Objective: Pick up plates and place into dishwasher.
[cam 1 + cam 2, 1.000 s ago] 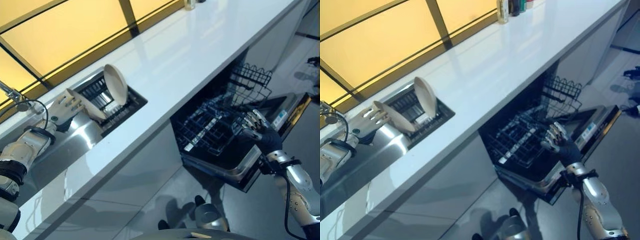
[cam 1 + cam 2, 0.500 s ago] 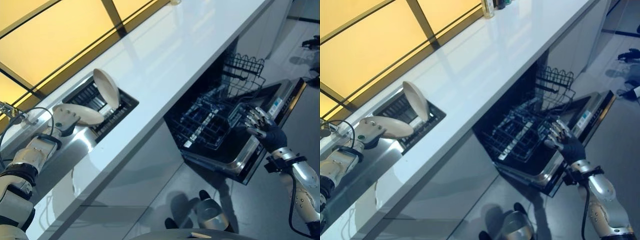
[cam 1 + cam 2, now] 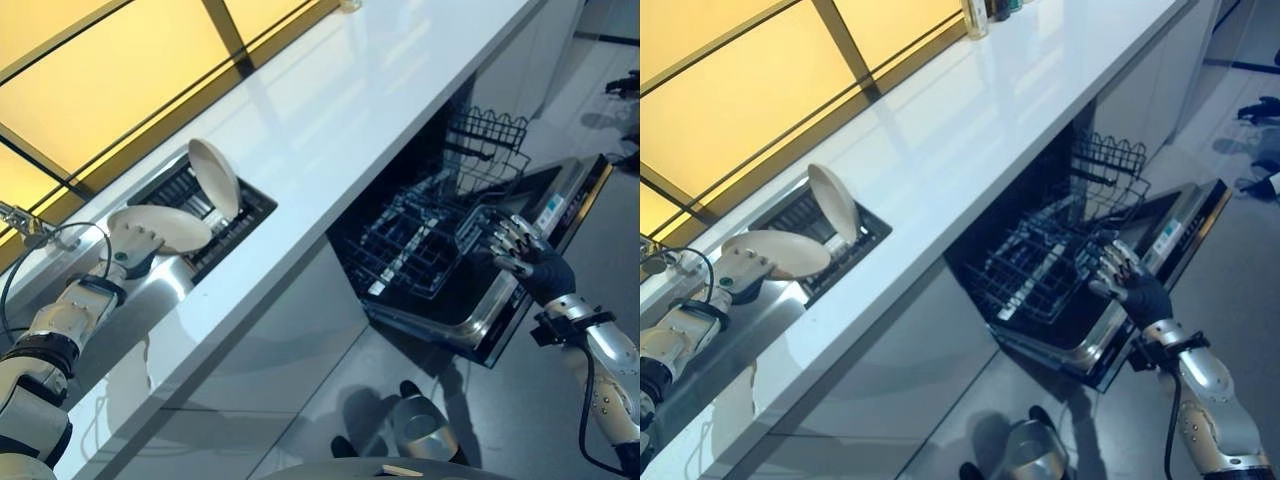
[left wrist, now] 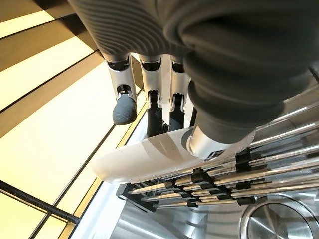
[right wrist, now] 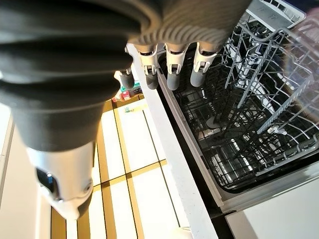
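A long white countertop (image 3: 380, 100) runs diagonally through the scene, with a steel sink (image 3: 150, 300) sunk into it on the robot's left and an open dishwasher (image 3: 470, 250) below it on the right.

At the sink, the robot's left hand (image 3: 128, 245) holds a white plate (image 3: 165, 225) lifted nearly flat above the basin, just beside a dark drying rack (image 3: 215, 225). In the left wrist view the thumb presses on one face of the plate's rim and the dark-tipped fingers (image 4: 124, 107) curl behind the other, pinching it. A second white plate (image 3: 215, 175) stands on edge in the rack, tilted slightly, close to the held plate but apart from it. A faucet (image 3: 20, 220) stands at the sink's far left edge.

The dishwasher door (image 3: 530, 270) is folded down and its lower wire basket (image 3: 420, 245) is pulled out over it. A smaller wire rack (image 3: 490, 135) shows further back. No plates are visible in the basket.

The robot's right hand (image 3: 515, 250) hovers at the front right corner of the basket, near the door's edge. Its fingers are spread and only gently bent, holding nothing. Whether they touch the wires cannot be told.

Small bottles (image 3: 985, 12) stand at the far end of the countertop by the window frame (image 3: 225, 35).
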Available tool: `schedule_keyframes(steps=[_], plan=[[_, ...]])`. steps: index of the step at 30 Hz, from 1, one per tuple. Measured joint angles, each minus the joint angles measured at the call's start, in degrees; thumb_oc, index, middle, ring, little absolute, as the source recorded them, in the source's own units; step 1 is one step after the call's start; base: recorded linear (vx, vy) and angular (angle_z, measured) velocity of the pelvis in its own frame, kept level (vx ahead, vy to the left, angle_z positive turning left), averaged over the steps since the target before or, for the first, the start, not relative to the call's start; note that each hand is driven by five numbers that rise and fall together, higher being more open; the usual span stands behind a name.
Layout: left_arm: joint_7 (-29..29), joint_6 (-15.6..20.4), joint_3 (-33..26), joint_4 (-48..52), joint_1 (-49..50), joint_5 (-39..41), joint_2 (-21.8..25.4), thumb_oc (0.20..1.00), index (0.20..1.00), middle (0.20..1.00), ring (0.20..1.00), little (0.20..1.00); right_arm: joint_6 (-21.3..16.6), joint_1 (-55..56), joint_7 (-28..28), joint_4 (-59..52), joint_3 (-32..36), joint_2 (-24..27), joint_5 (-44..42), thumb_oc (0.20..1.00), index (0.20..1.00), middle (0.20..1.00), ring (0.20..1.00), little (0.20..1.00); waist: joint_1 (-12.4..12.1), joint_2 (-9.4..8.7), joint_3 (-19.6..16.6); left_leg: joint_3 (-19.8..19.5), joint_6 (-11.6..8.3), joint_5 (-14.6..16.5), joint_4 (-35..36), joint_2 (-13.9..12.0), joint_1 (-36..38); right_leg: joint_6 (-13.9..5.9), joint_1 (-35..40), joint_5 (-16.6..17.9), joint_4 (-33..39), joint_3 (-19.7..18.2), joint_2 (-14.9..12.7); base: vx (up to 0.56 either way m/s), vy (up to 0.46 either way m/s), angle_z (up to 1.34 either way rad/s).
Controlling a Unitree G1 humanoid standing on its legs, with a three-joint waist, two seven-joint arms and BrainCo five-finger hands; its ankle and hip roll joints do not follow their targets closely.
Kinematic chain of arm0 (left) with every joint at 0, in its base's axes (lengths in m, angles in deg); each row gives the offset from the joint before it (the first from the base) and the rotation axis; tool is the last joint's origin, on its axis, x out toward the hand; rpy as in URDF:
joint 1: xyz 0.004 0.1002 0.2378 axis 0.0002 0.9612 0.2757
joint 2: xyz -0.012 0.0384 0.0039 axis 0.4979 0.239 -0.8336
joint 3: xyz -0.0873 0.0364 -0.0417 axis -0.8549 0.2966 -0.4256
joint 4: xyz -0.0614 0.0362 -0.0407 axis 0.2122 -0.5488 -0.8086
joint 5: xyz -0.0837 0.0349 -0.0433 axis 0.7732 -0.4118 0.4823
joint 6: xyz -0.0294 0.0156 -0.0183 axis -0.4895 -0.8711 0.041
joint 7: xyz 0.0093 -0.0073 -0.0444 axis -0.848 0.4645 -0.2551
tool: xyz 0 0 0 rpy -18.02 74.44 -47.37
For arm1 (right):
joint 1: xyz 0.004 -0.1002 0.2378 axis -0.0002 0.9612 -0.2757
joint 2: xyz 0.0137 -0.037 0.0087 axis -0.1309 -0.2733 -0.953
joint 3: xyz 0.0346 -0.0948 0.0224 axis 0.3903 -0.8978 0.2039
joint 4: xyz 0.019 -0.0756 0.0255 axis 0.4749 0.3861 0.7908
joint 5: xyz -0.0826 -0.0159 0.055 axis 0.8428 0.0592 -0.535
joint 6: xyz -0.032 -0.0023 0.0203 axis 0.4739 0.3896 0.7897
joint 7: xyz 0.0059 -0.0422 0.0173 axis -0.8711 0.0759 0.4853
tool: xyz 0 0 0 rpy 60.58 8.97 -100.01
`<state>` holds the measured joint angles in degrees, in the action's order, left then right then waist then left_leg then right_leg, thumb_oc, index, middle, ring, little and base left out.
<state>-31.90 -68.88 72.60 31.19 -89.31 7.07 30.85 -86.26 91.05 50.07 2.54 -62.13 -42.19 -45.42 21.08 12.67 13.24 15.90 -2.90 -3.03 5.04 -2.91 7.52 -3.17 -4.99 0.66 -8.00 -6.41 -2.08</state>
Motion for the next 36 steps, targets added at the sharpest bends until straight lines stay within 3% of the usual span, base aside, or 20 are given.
schedule_keyframes(steps=[7, 13, 21, 27, 32, 36], plan=[[0.0, 2.3, -0.1, 3.1, -1.3, -1.5, 3.4, 0.2, 0.2, 0.2, 0.2, 0.2, -0.1, 0.0, -2.5, -0.6, -2.0, -2.9, 0.0, 1.0, 1.0, 1.0, 1.0, 1.0, -1.8, -3.04, -1.3, -0.4, -0.46, -0.1, 0.0, -0.7, 1.0, 0.36, 1.1, -0.2, 0.0, 1.0, 0.4, -0.03, -0.076, 0.03], [0.2, 4.9, -0.1, 7.8, -1.7, -0.6, 10.3, 0.2, 0.2, 0.2, 0.2, 0.2, -1.6, 0.1, -3.9, -0.6, -5.7, -6.3, -0.1, 1.0, 1.0, 1.0, 1.0, 1.0, -3.5, -6.25, -3.4, -1.3, -0.56, -0.2, 0.0, -1.2, 1.3, 0.69, 2.8, 0.3, 1.7, 2.1, 0.6, -0.05, -0.034, 0.08], [0.2, 6.4, -2.9, 14.9, -2.0, 4.4, 14.4, 0.2, 0.2, 0.2, 0.2, 0.2, -4.8, 0.2, -5.0, -0.5, -8.2, -6.6, -0.1, 1.0, 1.0, 1.0, 1.0, 1.0, -7.4, -7.2, -6.5, -3.2, -0.65, -0.1, 0.1, -1.3, 1.1, 0.9, 4.9, 0.9, 4.3, 3.9, 0.4, -0.08, 0.001, 0.12], [0.2, 7.4, -5.2, 17.7, -1.9, 14.5, 15.1, 0.2, 0.2, 0.2, 0.2, 0.2, -8.7, 0.1, -7.3, -0.4, -9.6, -6.5, -0.1, 1.0, 1.0, 1.0, 1.0, 1.0, -9.6, -8.33, -8.5, -4.6, -0.66, -0.2, 0.1, -1.5, 0.6, 1.01, 5.3, 1.0, 4.8, 5.4, 0.3, -0.09, -0.009, 0.14], [-0.8, 11.2, -13.2, 25.9, 2.8, 26.6, 14.5, 0.2, 0.2, 0.2, 0.2, 0.2, -12.9, -0.1, -11.1, -0.2, -10.4, -6.9, 0.0, 1.0, 1.0, 1.0, 1.0, 1.0, -11.6, -9.47, -10.3, -6.1, -0.68, -0.3, 0.3, -1.4, -0.5, 1.02, 5.2, 1.0, 5.3, 6.3, 0.1, -0.1, -0.009, 0.13], [-0.5, 14.9, -23.5, 35.0, 8.7, 34.7, 8.4, 0.2, 0.2, 0.2, 0.2, 0.2, -15.4, -0.5, -14.1, 0.1, -10.2, -9.3, 1.4, 1.0, 1.0, 1.0, 1.0, 1.0, -12.7, -10.02, -11.7, -7.0, -0.57, -0.4, 0.3, -1.3, -1.2, 1.05, 5.0, 0.9, 5.5, 6.9, -0.1, -0.05, -0.005, 0.1]])
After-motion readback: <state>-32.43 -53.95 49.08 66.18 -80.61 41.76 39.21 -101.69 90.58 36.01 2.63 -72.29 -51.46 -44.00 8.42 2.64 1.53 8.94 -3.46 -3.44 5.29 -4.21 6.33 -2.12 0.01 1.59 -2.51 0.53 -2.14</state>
